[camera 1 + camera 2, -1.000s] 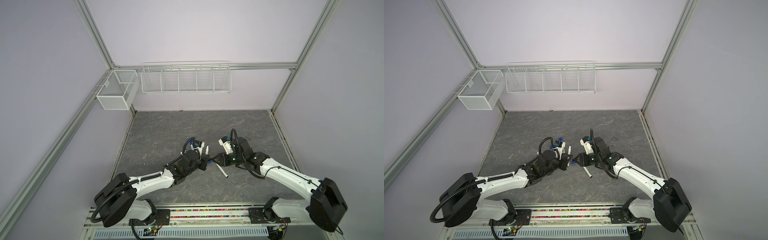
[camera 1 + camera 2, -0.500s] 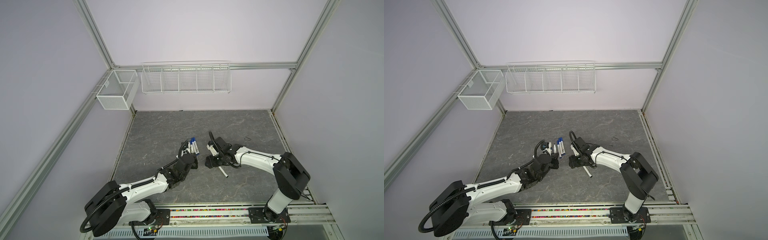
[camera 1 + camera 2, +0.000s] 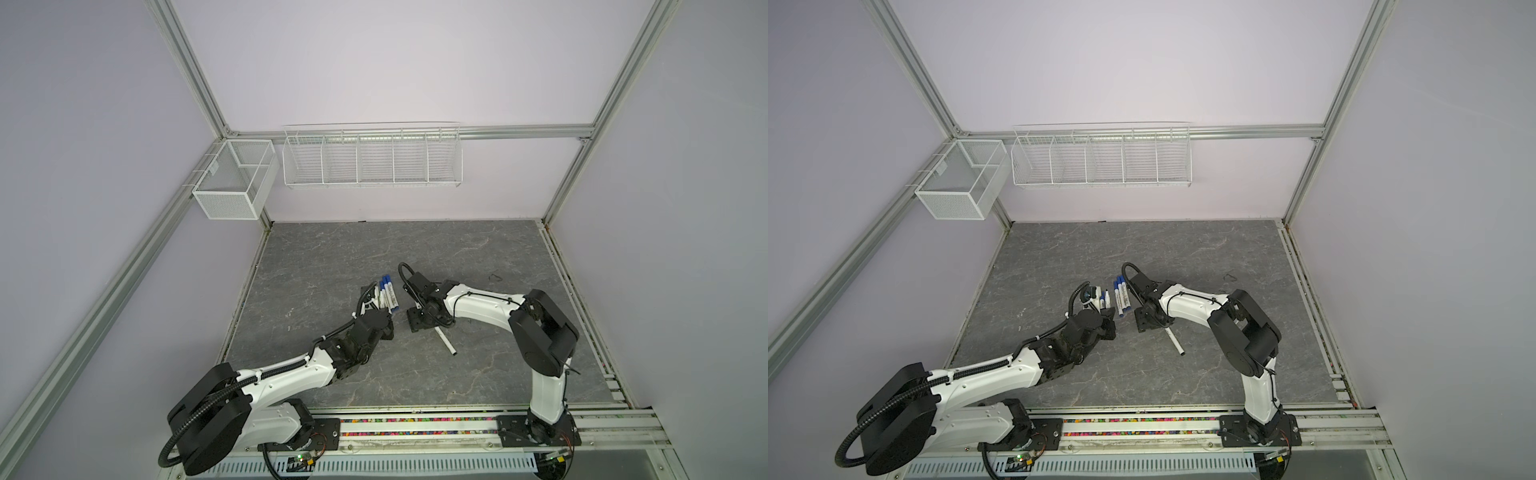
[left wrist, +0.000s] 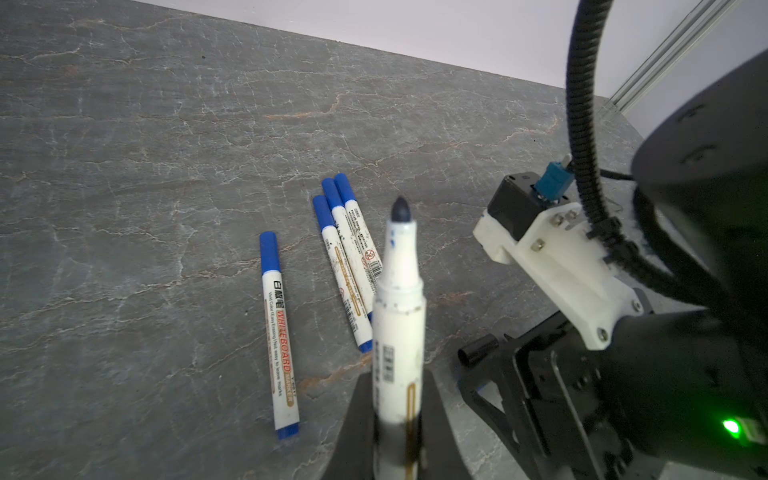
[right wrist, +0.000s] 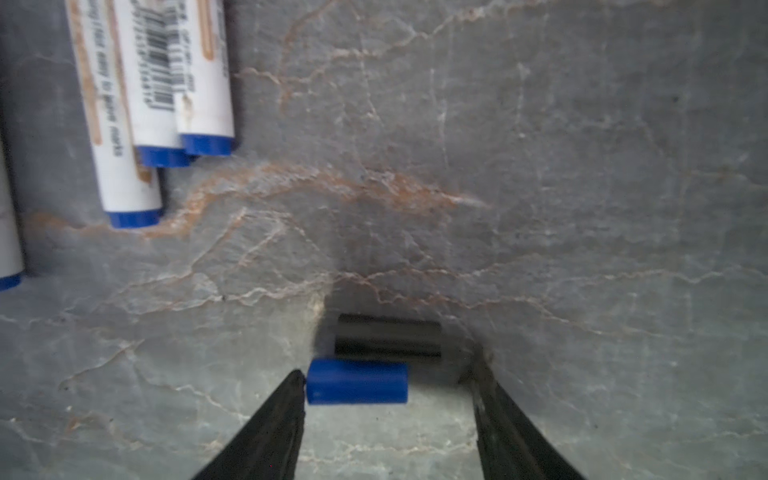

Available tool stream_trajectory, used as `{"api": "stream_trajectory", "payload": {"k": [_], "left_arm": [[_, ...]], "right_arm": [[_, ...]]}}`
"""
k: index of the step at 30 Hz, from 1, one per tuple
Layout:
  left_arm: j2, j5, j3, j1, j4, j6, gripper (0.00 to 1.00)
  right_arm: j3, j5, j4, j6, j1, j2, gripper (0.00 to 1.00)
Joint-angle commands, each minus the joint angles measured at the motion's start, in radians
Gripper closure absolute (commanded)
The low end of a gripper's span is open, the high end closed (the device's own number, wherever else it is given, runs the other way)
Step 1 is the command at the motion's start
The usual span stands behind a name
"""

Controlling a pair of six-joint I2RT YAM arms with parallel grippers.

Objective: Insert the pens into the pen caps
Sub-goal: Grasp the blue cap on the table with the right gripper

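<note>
The left gripper (image 4: 397,415) pinches a white pen (image 4: 399,311) with a bare dark tip. The right gripper (image 5: 386,374) spreads wide around a short blue cap (image 5: 357,381) on the table (image 5: 540,166), beside a black cap (image 5: 388,338).

A long white wire rack (image 3: 372,157) hangs on the back wall. Just left of the rack sits a white mesh box (image 3: 232,183). Below the rack spreads a grey marbled tabletop (image 3: 353,249), edged farthest from the rack by a metal rail (image 3: 415,422).
</note>
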Motion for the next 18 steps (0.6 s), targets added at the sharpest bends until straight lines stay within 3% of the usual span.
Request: {"api": "stream_trajectory", "payload": {"k": [1,18], "left_arm": [[-0.006,-0.002,-0.006,0.008,-0.002,0.002,1.00],[0.013,0.033,0.001,0.009,0.016,0.001,1.00]], "right_arm": [[0.026,0.025,-0.032,0.023,0.006,0.025,0.35],[-0.056,0.139,-0.051,0.020,0.009,-0.044,0.35]]}}
